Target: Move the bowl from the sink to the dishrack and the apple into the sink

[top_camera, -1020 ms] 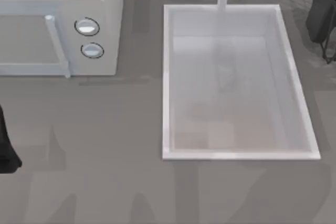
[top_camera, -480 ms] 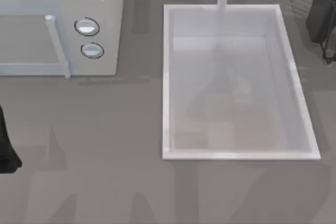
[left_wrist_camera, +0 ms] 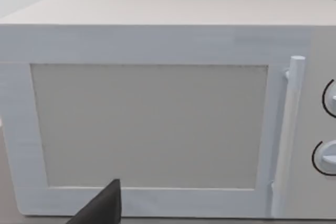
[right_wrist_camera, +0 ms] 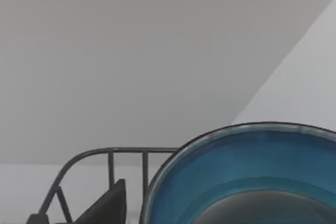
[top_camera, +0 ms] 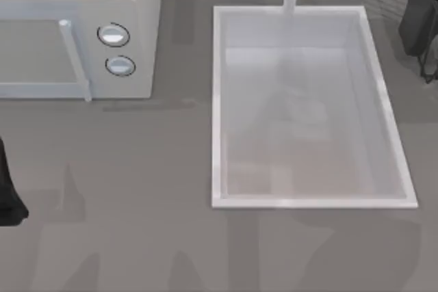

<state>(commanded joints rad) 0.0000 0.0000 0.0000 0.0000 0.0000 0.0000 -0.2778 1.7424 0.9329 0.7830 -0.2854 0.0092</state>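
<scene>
While the bowl (right_wrist_camera: 247, 177) sits close before the right hand, the sink (top_camera: 219, 107) lies bare

Nearest the right hand (right_wrist_camera: 107, 205), of which one dark finger shows, the blue bowl looms large, its rim just beside that finger; whether the hand grips it or how far it is open I cannot tell. Just beyond the finger stand the grey wires of the dishrack (right_wrist_camera: 110, 163), with a pale wall behind. From above, the right arm (top_camera: 419, 15) is out of view; part of the dishrack shows at the far right corner of the surface (top_camera: 137, 223), beside the sink. The left hand (left_wrist_camera: 102, 208) is parked facing the microwave (left_wrist_camera: 157, 103), its opening unclear
</scene>
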